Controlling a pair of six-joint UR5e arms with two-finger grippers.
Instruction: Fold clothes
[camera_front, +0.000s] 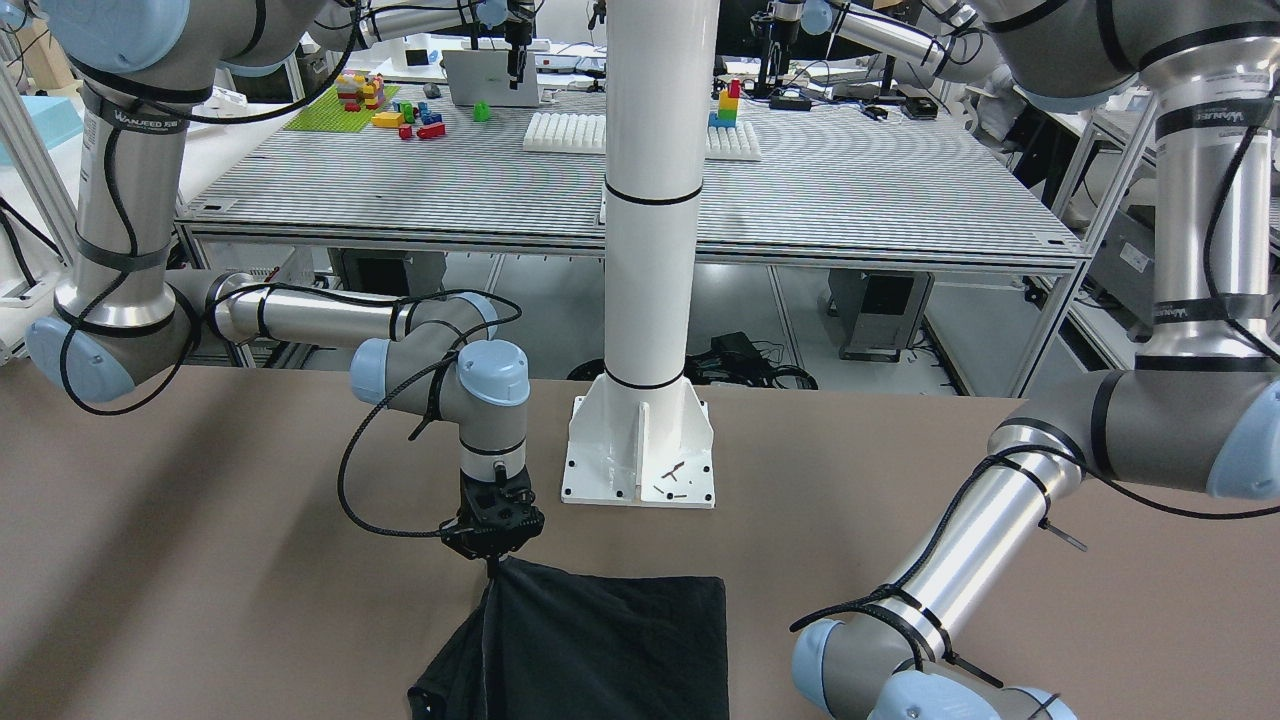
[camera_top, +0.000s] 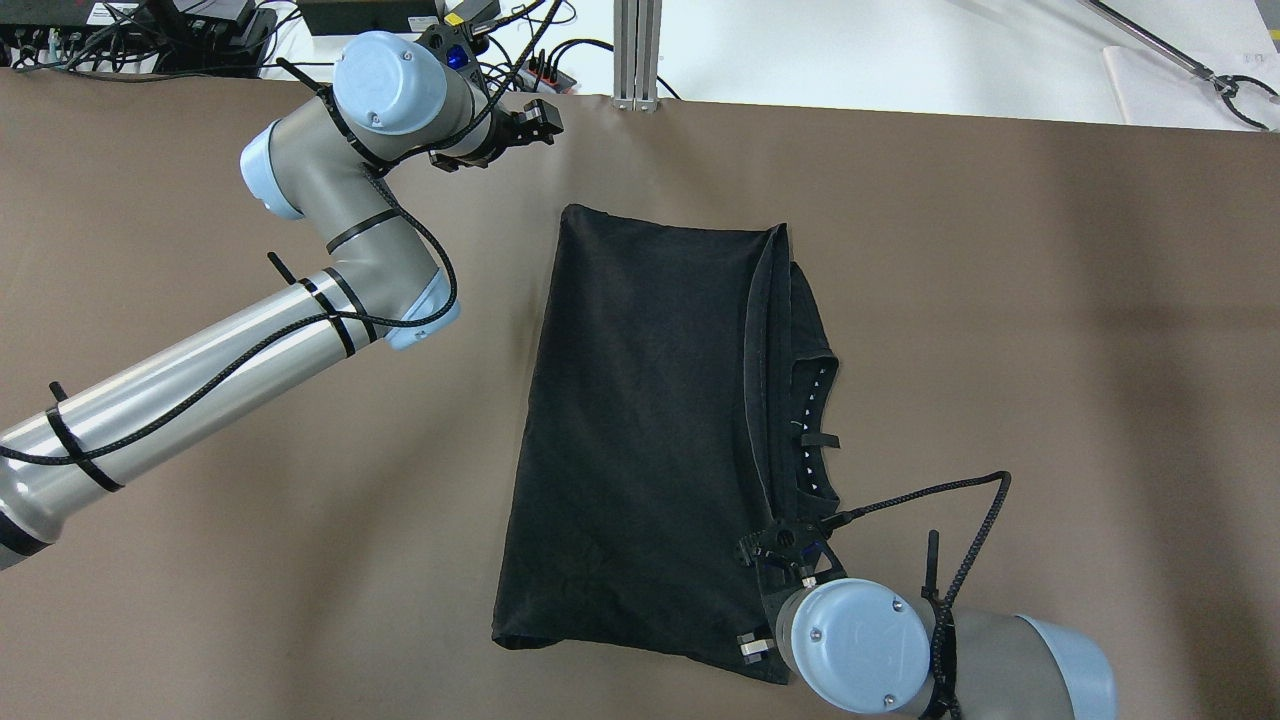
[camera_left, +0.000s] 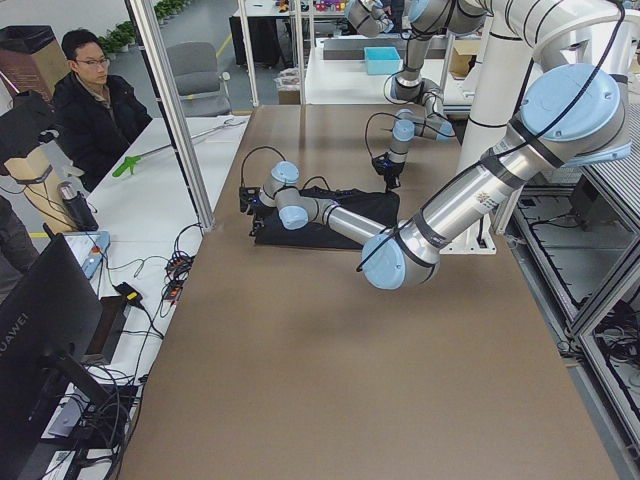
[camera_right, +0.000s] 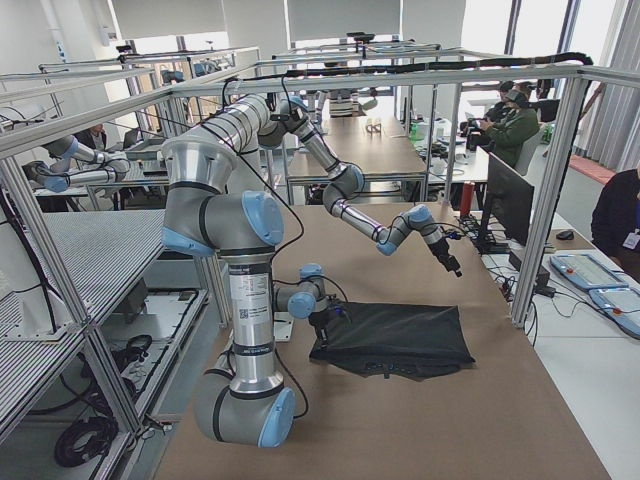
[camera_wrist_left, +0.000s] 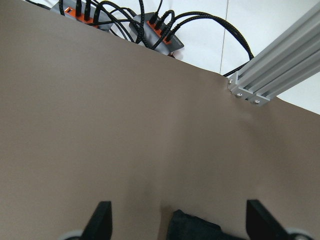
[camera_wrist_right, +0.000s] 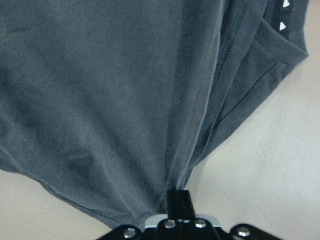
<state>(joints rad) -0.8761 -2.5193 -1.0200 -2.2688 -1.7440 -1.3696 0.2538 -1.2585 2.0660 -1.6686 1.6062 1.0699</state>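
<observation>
The clothes (camera_top: 640, 420), a single dark piece of fabric, are lying on the brown table (camera_top: 1050, 350) in the middle of the overhead frame. They are running as a long rectangle from upper centre down to lower centre. A stitched edge is running down the right side of the top layer. A lower layer is sticking out further right, showing a curved opening lined with small white marks.

The right gripper (camera_front: 492, 548) is sitting left of centre in the front-facing frame. Its fingers are closed tight on a corner of the fabric. The cloth is gathering into a narrow peak at the fingertips (camera_wrist_right: 178, 200) and fanning out wide below them. In the overhead frame this pinch is at the lower right of the piece.

The left gripper (camera_top: 532, 118) is hovering over the bare table at the upper left of the overhead frame, near the fabric's upper left corner but apart from it. Its two fingertips (camera_wrist_left: 102, 222) are standing wide apart and holding nothing. A dark corner of cloth is showing at the bottom edge of that wrist frame between them.

The white pole's base plate (camera_front: 640, 450) is standing just above the fabric in the front-facing frame, apart from it.
</observation>
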